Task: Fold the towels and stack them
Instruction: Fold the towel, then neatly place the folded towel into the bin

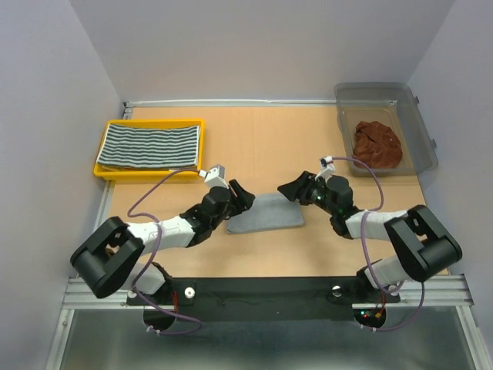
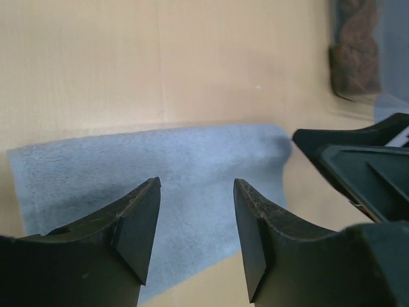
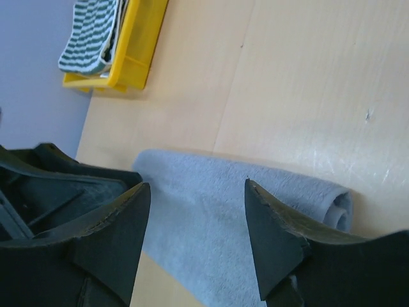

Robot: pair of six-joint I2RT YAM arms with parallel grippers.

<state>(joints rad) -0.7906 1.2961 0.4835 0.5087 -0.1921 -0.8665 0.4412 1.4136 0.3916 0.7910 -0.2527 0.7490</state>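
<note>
Item 1. Table [image 1: 269,131]: a light wooden top, which we list as the largest piece.

Item 2. Bin [image 1: 420,123]: clear grey plastic, at the far right corner of the table.

Item 3. Yellow tray [image 1: 102,166]: at the far left edge of the table, well apart from the bin.

Item 4. Striped towel [image 1: 152,146]: black and white, lying flat in the yellow tray and filling most of it.

Item 5. Grey towel [image 1: 266,214]: plain, lying on the table between the two arms. We note a doubled, rolled edge at one end in the right wrist view.

Item 6. Rust-brown towel [image 1: 377,144]: bunched up inside the bin.

Item 7. Left gripper [image 2: 197,192]: at the grey towel's left end. We record it released, jaws apart over the cloth with nothing between them.

Item 8. Right gripper [image 3: 198,188]: at the grey towel's right end, likewise released and grasping nothing. Whether either one's fingertips touch the cloth we cannot tell.
</note>
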